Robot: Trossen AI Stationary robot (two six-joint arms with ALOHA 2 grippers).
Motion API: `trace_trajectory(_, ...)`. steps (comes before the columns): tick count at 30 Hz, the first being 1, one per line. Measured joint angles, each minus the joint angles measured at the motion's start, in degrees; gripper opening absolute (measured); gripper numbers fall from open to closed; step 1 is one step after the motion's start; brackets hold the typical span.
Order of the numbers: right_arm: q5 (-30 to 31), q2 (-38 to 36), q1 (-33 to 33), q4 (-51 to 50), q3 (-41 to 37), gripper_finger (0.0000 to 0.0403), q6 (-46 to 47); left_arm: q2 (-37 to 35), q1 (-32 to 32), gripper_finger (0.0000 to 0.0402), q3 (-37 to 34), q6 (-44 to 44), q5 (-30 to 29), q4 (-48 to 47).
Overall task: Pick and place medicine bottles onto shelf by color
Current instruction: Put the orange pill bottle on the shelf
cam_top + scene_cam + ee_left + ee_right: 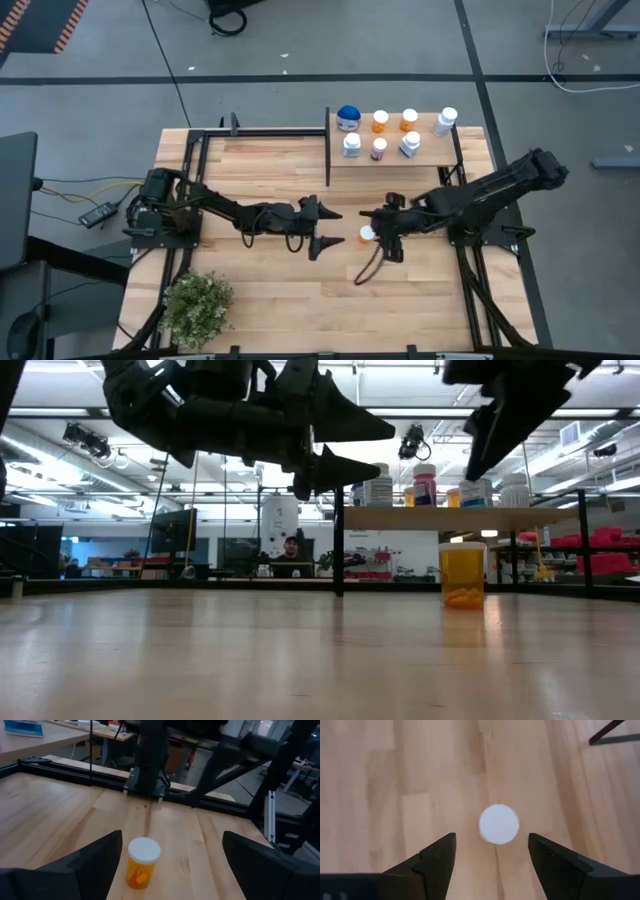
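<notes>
One orange medicine bottle with a white cap [367, 234] stands upright on the tabletop, and also shows in the low view [462, 575]. My right gripper [492, 847] hovers open above it, fingers pointing down, the cap [499, 823] between and below the fingertips. My left gripper [170, 865] is open, raised off the table to the bottle's left, and faces the bottle [142, 862]. The shelf [440, 158] at the far right carries several bottles: a blue one [348, 118], two orange ones [380, 122], a pinkish one [379, 149] and white ones [445, 122].
A green potted plant [197, 305] sits at the table's near left corner. The shelf's black upright edge [328, 145] stands on its left side. Black frame rails [200, 150] run along the table's sides. A person [290, 550] sits in the room beyond the far edge.
</notes>
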Motion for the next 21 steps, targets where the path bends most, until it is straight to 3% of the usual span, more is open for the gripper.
trace_trajectory(8, -5.8, 8.2, -1.9, -5.0, 4.7, 0.0269, -3.0, 0.0, -1.6, 0.035, 0.0, 1.3, 0.1, -0.4)
trace_trajectory(21, -6.5, 8.9, -3.4, -6.2, 4.7, 0.0339, -0.2, 0.1, -2.4, 0.035, 0.0, 1.0, 0.0, -0.5)
